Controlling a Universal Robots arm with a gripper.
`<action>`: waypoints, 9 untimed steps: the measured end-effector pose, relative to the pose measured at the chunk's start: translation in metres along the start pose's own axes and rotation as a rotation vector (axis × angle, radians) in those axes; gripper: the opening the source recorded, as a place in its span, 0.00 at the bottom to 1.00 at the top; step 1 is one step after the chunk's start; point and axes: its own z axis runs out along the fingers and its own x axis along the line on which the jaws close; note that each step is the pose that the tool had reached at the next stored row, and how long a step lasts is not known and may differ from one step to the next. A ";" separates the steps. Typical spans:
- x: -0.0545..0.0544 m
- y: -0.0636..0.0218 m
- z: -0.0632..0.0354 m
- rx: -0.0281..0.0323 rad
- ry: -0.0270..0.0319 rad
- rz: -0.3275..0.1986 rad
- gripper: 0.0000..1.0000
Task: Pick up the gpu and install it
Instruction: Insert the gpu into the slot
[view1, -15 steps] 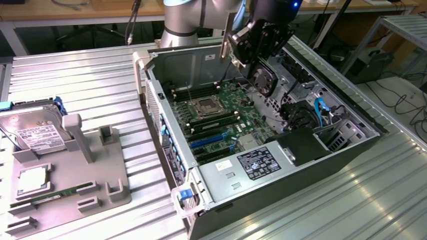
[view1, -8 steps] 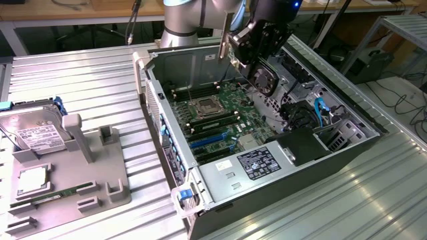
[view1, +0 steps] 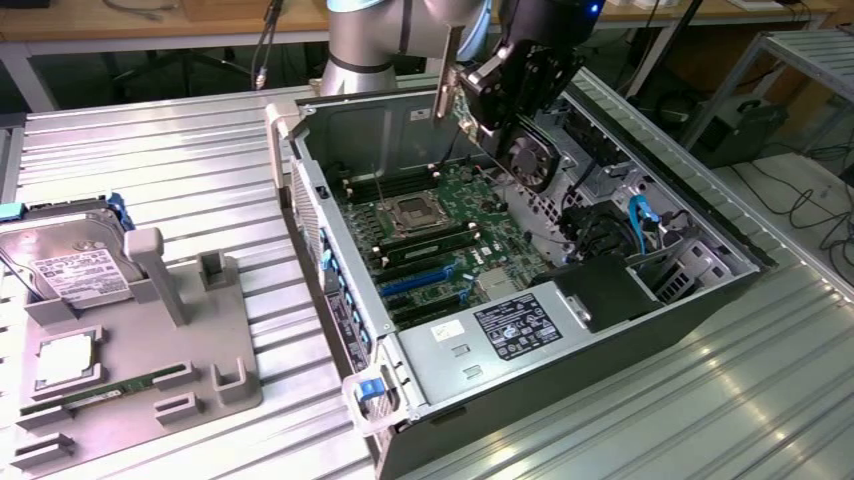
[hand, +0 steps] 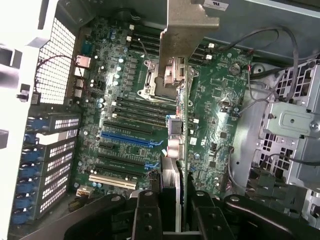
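The arm's gripper (view1: 518, 100) hangs over an open computer case (view1: 534, 400) that lies on its side on a ribbed metal surface (view1: 174, 150). Its two black fingers (hand: 149, 215) are pinching the gpu (view1: 531, 158), one on each flat side of the card. The gpu is up in the air above the green board (view1: 441, 215) inside the case, and it is not yet in a slot. In the exterior view the card is tilted, with its round black fan (view1: 534, 162) facing the exterior camera and its silver end bracket (view1: 446, 95) sticking up near the back wall of the case. In the wrist view the card is seen on its thin edge, with a long blue slot (hand: 127, 138) on the board below it. On the exterior view's left, well apart from the case, a gray holder (view1: 174, 340) carries a silver hard drive (view1: 74, 265) and a thin green memory stick (view1: 114, 388).
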 end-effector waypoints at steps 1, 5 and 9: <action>0.000 0.0000 0.0000 -0.0001 0.0001 -0.003 0.28; 0.000 0.0000 0.0000 -0.0007 0.0006 -0.025 0.28; 0.000 0.0000 0.0000 -0.0011 0.0009 -0.040 0.28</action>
